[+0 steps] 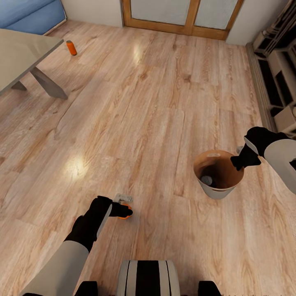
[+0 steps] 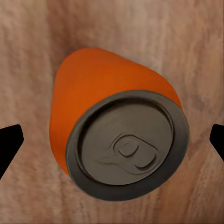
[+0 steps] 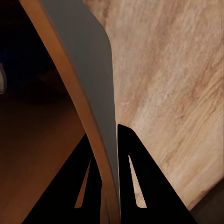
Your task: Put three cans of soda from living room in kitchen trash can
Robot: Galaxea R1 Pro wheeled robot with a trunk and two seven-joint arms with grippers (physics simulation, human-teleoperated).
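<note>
- Nearest the head camera, at the lower middle of the frame, the left end effector [image 1: 123,210] hung over a bright orange drink can with a grey metal top [image 2: 119,135] that stood on the pale wood-plank floor [image 1: 164,102].
- Its fingers were spread wide; in the left wrist view the black fingertips [image 2: 9,142] sat at either edge with the can between them and apart from both.
- To do the pick well, I judged the end effector should drop until the pads bracket the can's body below the rim, centre on it, then close evenly so the can does not tip or roll.
- At the right middle of the head view, the right end effector [image 1: 242,159] was pinching the rim wall of the grey tapered bucket with a tan-brown inside [image 1: 218,191], one finger inside and one outside.
- Inside the bucket lay one object with a grey metal top [image 1: 206,180], probably a can already dropped in; its body colour was too dark to tell.
- A second orange can [image 1: 71,47] stood on the floor at the upper left, near the low grey table [image 1: 20,53] and blue sofa [image 1: 28,14].
</note>
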